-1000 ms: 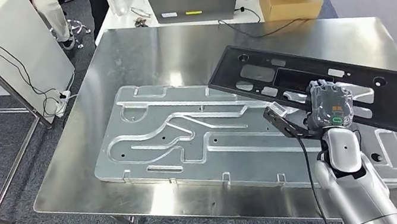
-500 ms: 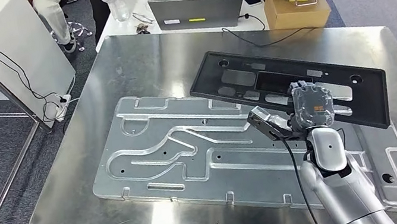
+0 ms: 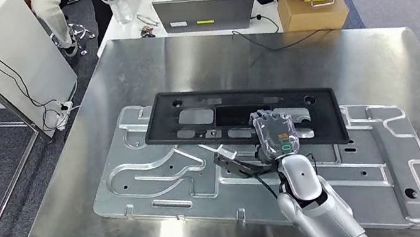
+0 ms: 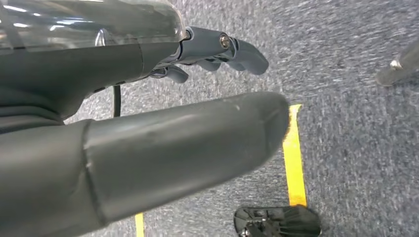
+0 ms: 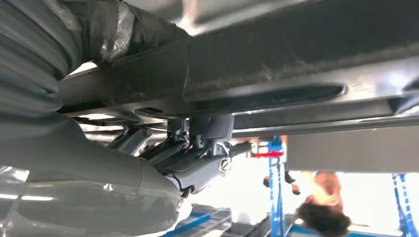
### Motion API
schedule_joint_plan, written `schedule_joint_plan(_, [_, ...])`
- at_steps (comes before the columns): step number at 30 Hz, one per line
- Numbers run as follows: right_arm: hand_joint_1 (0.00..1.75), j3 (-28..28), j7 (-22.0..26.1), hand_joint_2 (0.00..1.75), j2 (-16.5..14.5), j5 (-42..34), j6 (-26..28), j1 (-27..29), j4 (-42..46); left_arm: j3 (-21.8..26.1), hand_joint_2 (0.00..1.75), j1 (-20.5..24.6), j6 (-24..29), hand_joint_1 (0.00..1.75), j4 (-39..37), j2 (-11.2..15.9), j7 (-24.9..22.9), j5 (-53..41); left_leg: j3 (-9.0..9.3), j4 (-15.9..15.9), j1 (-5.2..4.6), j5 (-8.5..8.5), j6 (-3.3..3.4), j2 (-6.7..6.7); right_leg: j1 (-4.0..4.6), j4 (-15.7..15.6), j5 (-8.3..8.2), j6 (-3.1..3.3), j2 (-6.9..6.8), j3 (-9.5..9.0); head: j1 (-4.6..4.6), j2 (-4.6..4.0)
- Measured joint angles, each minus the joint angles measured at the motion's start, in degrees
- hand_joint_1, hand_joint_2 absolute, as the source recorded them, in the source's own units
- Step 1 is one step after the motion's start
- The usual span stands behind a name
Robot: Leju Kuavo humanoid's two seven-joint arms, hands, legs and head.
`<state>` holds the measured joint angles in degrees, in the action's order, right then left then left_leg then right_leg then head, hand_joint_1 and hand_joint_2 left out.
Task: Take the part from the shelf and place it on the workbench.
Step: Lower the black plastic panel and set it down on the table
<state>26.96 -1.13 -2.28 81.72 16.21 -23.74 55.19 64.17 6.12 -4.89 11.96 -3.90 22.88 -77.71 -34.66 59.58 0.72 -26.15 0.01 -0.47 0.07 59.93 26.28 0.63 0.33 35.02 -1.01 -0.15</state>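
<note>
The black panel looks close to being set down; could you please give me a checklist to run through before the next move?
1. Right hand holds the black panel by its near edge: ok.
2. Panel over the metal plate on the workbench: ok.
3. Panel lined up with the plate's grooves: cannot tell.
4. Panel resting flat: cannot tell.
5. Left hand holds nothing, over the carpet: ok.
6. Laptop clear of the panel: ok.

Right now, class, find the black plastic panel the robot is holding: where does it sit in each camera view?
Head view: the black panel lies mid-picture over the grooved metal fixture plate, gripped at its near edge by the right hand.
Right wrist view: the panel's dark near edge and upper face span the picture, the hand's fingers hooked onto it.
Left wrist view: not in it; carpet floor beyond the left hand.
Shared landmark: the right hand.
</note>
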Motion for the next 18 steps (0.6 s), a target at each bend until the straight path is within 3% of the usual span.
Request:
schedule_joint_plan(2, [1.75,0.5,0.0,1.75,-0.1,-0.4,0.1,0.0,-0.3,0.0,0.00,0.0,-0.1,0.00,0.0,-0.1,0.0,0.1,-0.10,-0.3,0.18,0.45,0.74,0.07,-0.09,0.9,1.03,-0.51,-0.05,0.30,-0.01,0.00])
schedule_joint_plan(3, [1.75,0.8,0.0,1.75,-0.1,-0.6,0.1,0.0,-0.5,0.0,0.00,0.1,-0.1,0.00,0.0,-0.1,0.0,0.1,-0.19,-0.5,0.30,0.62,1.19,0.10,-0.18,2.7,2.57,-0.80,-0.08,0.91,-0.02,0.00])
schedule_joint_plan(5, [1.75,1.1,0.0,1.75,-0.1,-0.8,0.1,-0.1,-0.7,0.0,0.00,0.1,-0.2,0.00,0.0,-0.1,0.0,0.1,-0.52,-0.7,0.34,0.77,1.81,0.13,-0.39,9.3,6.79,-1.36,-0.13,3.34,-0.04,0.00])
schedule_joint_plan(6, [1.75,1.3,0.0,1.75,-0.1,-0.9,0.1,-0.1,-0.9,0.0,0.00,0.1,-0.2,0.00,0.0,-0.1,0.0,0.1,-0.71,-0.7,0.33,0.79,1.97,0.15,-0.47,12.9,8.40,-1.54,-0.14,4.67,-0.04,0.00])
schedule_joint_plan(7, [1.75,1.4,0.0,1.75,0.0,-1.2,0.1,0.0,-1.0,0.0,0.00,0.1,-0.2,0.00,0.0,-0.1,0.0,0.1,-0.85,-0.7,0.32,0.89,2.02,0.16,-0.51,15.1,9.01,-1.62,-0.15,5.40,-0.04,0.00])
schedule_joint_plan(8, [1.75,1.5,-0.1,1.75,0.0,-1.4,0.0,0.0,-1.3,0.0,0.00,0.1,-0.2,0.00,0.0,-0.1,0.0,0.1,-0.94,-0.7,0.30,1.01,2.02,0.17,-0.51,15.4,8.54,-1.58,-0.15,5.13,-0.04,0.00])
schedule_joint_plan(10, [1.75,1.6,-0.2,1.75,0.0,-1.9,0.0,-0.1,-1.6,0.0,0.00,0.1,-0.2,0.00,0.0,-0.1,-0.1,0.1,-0.96,-0.7,0.23,1.24,1.89,0.13,-0.37,9.6,5.19,-1.06,-0.15,1.41,-0.04,0.00])
schedule_joint_plan(12, [0.87,1.6,-0.3,1.75,0.0,-2.3,0.1,-0.3,-1.6,0.0,0.00,0.1,-0.2,0.00,0.0,-0.2,-0.1,0.1,-1.01,-0.7,0.19,1.52,1.55,0.11,0.07,1.8,3.04,-0.13,-0.22,-2.99,-0.03,0.00])
schedule_joint_plan(14, [0.00,1.6,-0.3,1.75,0.0,-2.7,0.1,-0.5,-1.7,0.0,0.00,0.1,-0.4,0.00,-0.1,-0.4,-0.1,0.1,-1.09,-0.8,0.30,1.90,0.96,0.15,0.57,-1.3,2.92,0.42,-0.30,-4.48,-0.03,0.00])
schedule_joint_plan(16, [0.00,1.6,-0.2,1.75,0.0,-3.0,0.1,-0.5,-1.8,-0.1,0.00,0.1,-1.1,0.00,-0.1,-0.4,0.1,-0.2,-1.09,-1.0,0.39,2.12,0.25,0.16,0.49,-2.1,2.39,0.71,-0.36,-4.53,-0.04,0.00])
schedule_joint_plan(18, [0.00,1.6,-0.1,1.75,-0.1,-3.3,0.1,-0.6,-1.9,-0.4,0.00,0.2,-1.7,0.00,-0.1,-0.5,0.5,-0.5,-1.93,0.8,0.30,0.55,-0.28,0.14,0.02,-3.2,1.55,1.25,-0.48,-4.78,-0.02,0.00])
